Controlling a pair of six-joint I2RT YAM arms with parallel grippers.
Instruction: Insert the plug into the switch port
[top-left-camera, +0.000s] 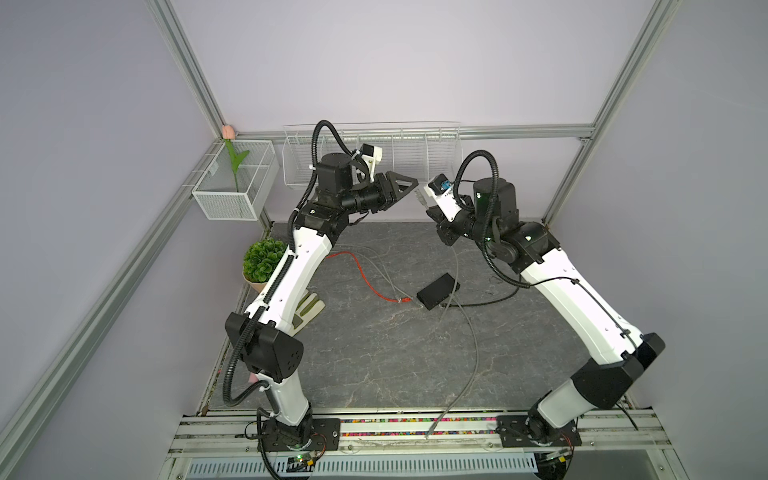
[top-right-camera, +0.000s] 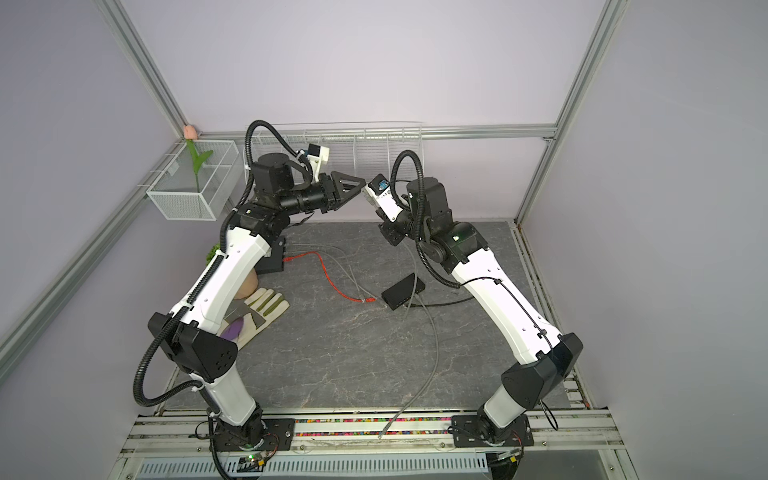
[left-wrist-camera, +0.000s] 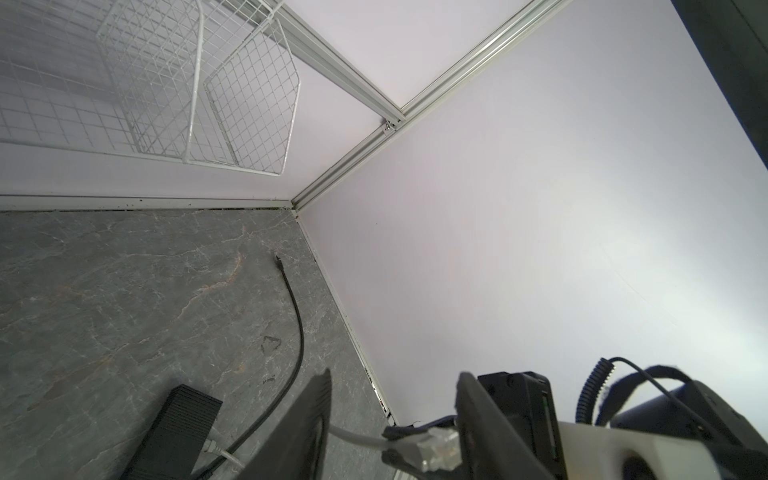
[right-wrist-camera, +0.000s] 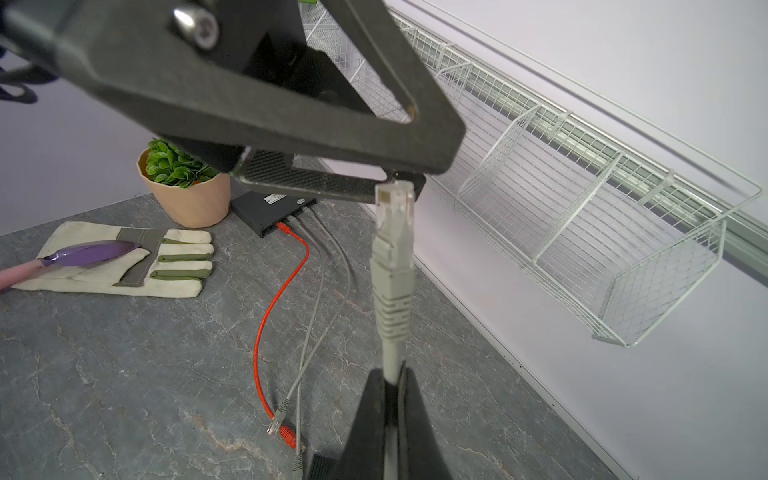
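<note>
Two white-and-black robot arms meet in mid-air over the far middle of a grey, stone-patterned tabletop (top-left-camera: 374, 353). The right pincer (right-wrist-camera: 392, 384) is clamped together on a grey network cable (right-wrist-camera: 390, 362) just below its plug (right-wrist-camera: 395, 208), so the translucent plug stands up out of the jaws, well above the tabletop. The left pincer (top-left-camera: 412, 190) reaches in from the left with its jaws apart, one on each side of the plug. In the left wrist view the plug lies against one jaw, with a gap to the opposite one. Nothing is inserted yet. A black switch box (top-left-camera: 437, 291) lies on the middle of the tabletop, below the plug and nearer, with the held cable trailing down across it. A second black box (right-wrist-camera: 266, 210) sits at the far left with a red cable (right-wrist-camera: 286, 282) and two grey ones plugged in. Which box is the target cannot be told. This looks like a handover of the plug from right to left. If the left jaws close off-centre, they could twist the plug, press its latch tab, or cover the nose that must enter a port. If the right pincer lets go too soon, the plug could drop. Because the cable drapes over the switch box, pulling on it could drag or tip the box.
</note>
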